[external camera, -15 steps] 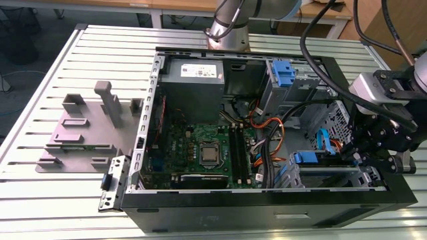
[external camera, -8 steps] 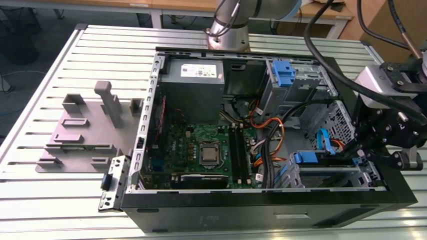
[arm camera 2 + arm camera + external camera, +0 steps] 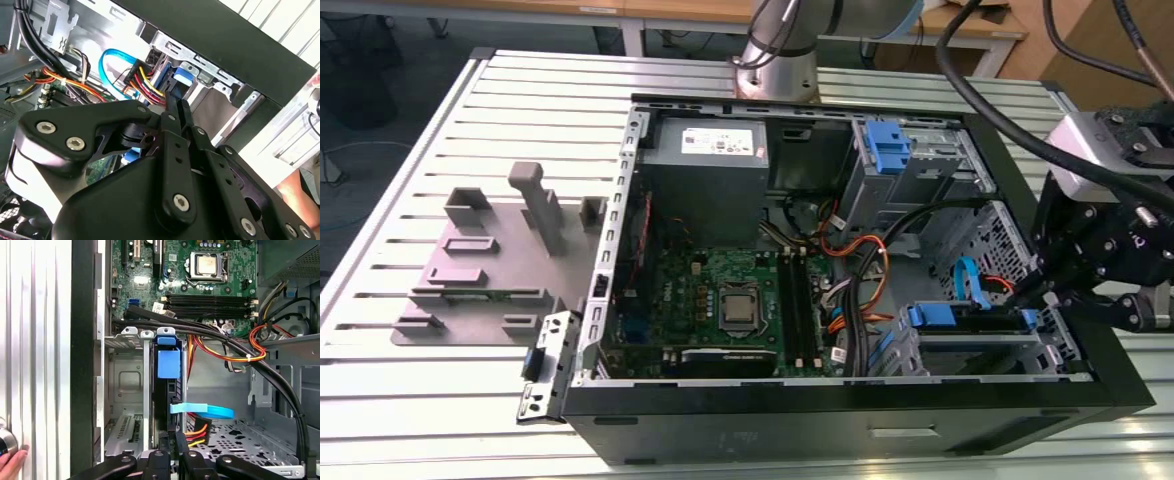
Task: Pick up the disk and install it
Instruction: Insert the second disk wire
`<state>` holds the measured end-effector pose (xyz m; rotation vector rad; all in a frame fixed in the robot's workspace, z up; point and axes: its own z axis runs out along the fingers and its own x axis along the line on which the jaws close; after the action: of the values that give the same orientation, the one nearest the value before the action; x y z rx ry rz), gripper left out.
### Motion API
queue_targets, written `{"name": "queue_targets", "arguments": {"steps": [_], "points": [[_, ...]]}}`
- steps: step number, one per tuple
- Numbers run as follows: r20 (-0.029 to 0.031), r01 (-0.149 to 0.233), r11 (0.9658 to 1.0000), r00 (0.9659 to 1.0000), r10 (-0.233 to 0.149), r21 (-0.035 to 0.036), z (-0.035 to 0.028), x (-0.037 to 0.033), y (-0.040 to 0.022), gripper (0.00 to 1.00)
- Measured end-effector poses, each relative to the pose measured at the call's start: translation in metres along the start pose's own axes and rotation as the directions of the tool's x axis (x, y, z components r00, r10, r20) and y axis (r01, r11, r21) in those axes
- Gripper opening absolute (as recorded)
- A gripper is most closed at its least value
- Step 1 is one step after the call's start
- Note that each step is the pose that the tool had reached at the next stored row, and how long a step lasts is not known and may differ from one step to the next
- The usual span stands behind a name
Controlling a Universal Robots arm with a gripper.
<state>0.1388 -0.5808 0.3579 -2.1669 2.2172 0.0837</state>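
Well, the gripper is down at the corner of the open computer case, on the exterior view's right, reaching into the metal drive cage. The disk stands on edge in a slot of that cage, its blue carrier tab pointing toward the motherboard. In the first wrist view the gripper has its two fingers closed together behind the disk's near end, so I'd say it is there to push the disk in rather than gripping it. Pushing it at that thin end makes sense, since the cage walls leave no room to grasp its flat faces. The second wrist view shows the gripper with its tips together, right up against the blue carrier.

A light blue data cable and a bundle of red, yellow and orange wires lie just beside the slot, and thick black cables drape across the cage's top.

As I judge it, the disk is in its bay or very nearly so. Whether it has clicked fully home, I can't tell.

A person's hand rests on the slatted table beside the case, apart from the work.
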Motion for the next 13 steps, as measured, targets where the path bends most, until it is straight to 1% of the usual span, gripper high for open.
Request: {"name": "queue_targets", "arguments": {"steps": [2,3,5,6,10,13], "points": [[-0.0001,0.0,1.0,1.0,0.0,0.0001,-0.0026,-0.0001,0.0001,0.16],[0.0005,0.0,1.0,1.0,0.0,0.0,-0.0017,-0.0001,0.0006,0.16],[-0.0001,0.0,1.0,1.0,0.0,0.0009,0.0016,-0.0006,0.0048,0.16],[0.0002,0.0,1.0,1.0,0.0,0.001,0.0035,-0.0006,0.0058,0.16],[0.0,0.0,1.0,1.0,0.0,0.0011,0.0038,-0.0007,0.0058,0.16],[-0.0001,0.0,1.0,1.0,0.0,0.0011,0.0043,-0.0026,0.0058,0.16]]}}
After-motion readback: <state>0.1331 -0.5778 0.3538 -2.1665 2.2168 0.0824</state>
